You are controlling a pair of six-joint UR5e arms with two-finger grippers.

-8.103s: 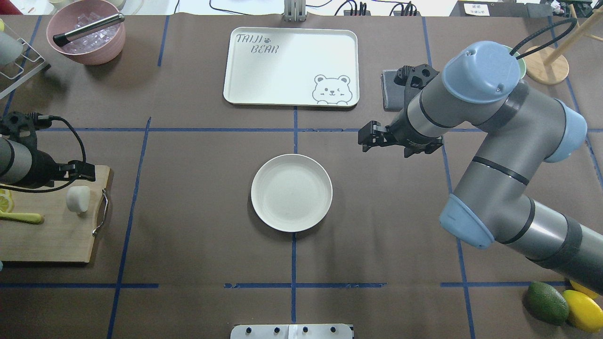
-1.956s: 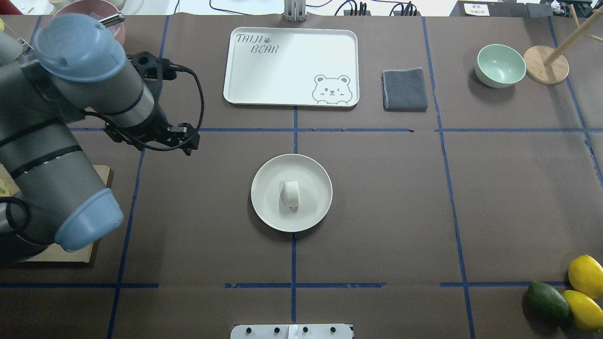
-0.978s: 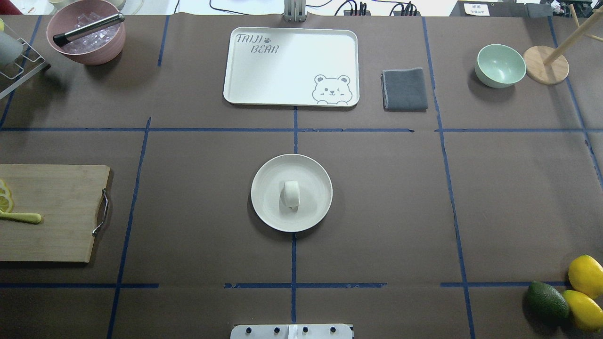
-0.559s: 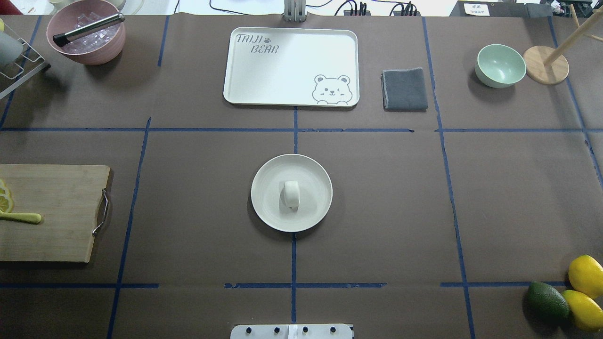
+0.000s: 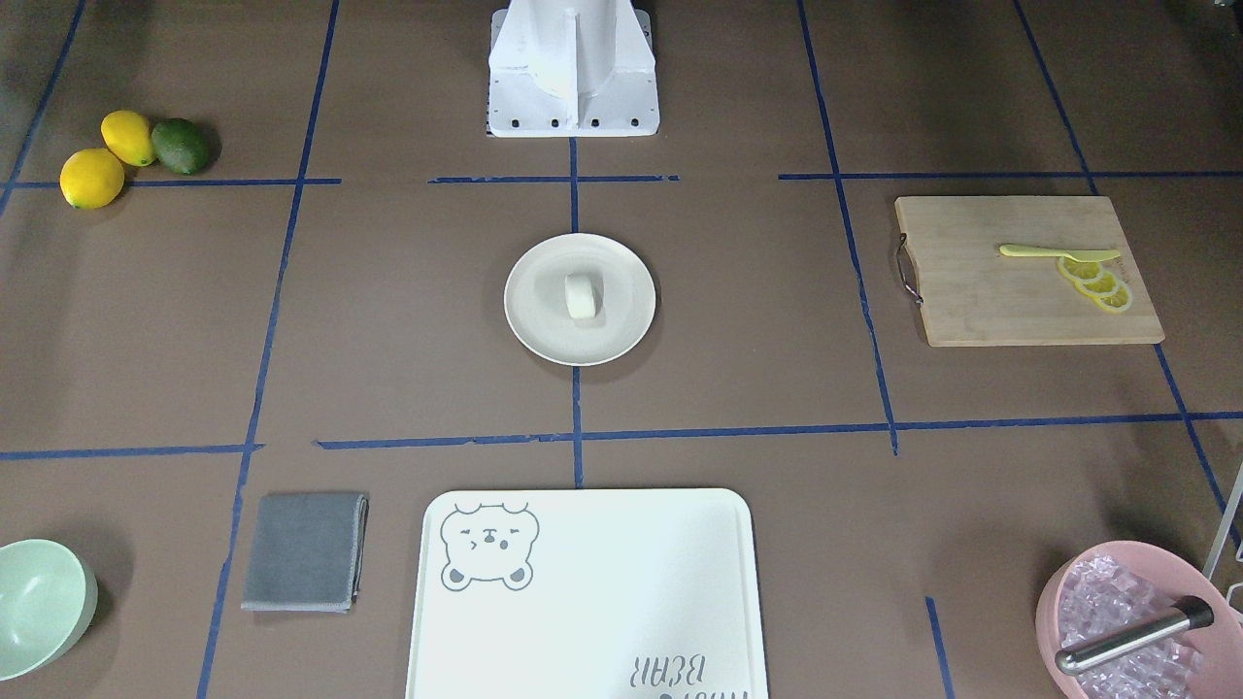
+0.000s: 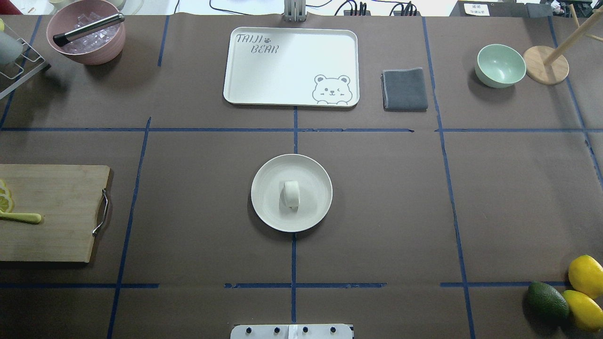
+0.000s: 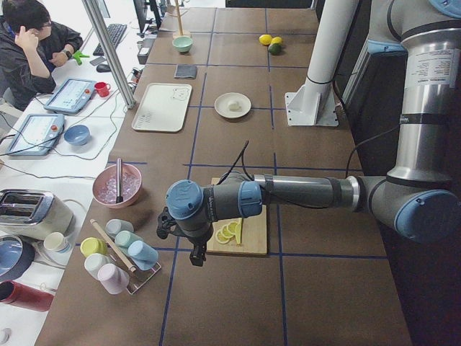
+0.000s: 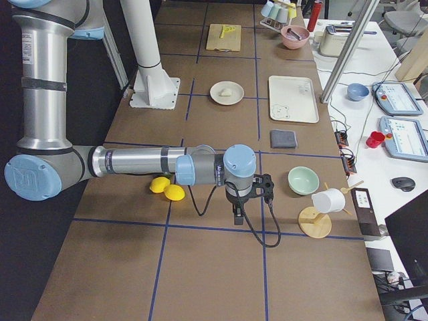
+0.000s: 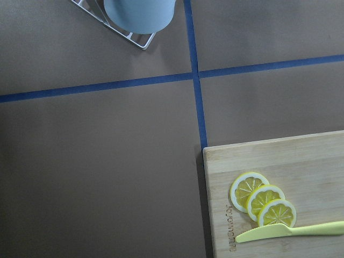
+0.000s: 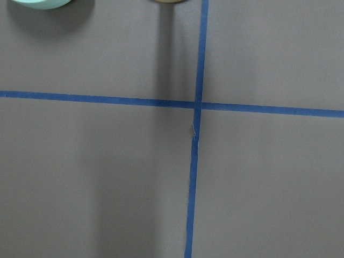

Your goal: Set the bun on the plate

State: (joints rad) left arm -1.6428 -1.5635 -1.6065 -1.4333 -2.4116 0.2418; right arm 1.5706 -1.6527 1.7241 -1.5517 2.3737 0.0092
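The small white bun [image 6: 291, 194] lies on its side in the middle of the round cream plate [image 6: 268, 212] at the table's centre, with nothing touching it; the front-facing view has the same bun [image 5: 582, 295] on the plate [image 5: 532, 325]. Neither arm reaches into the overhead or front-facing views. My left gripper [image 7: 196, 256] hangs over the table's left end, beyond the cutting board, far from the plate. My right gripper [image 8: 239, 215] hangs high over the right end, near the mint bowl. Both are open.
A bear-print tray [image 6: 291, 66], grey cloth [image 6: 404, 89] and mint bowl [image 6: 500, 65] line the far side. The pink ice bowl [image 6: 86, 37] stands far left. Lemon slices [image 9: 263, 199] lie on the cutting board [image 6: 52, 212]. Lemons and an avocado [image 6: 547, 301] lie near right.
The bun has gone from the cutting board to the plate. Both arms have drawn back out of the overhead view. Over the last second nothing has moved.
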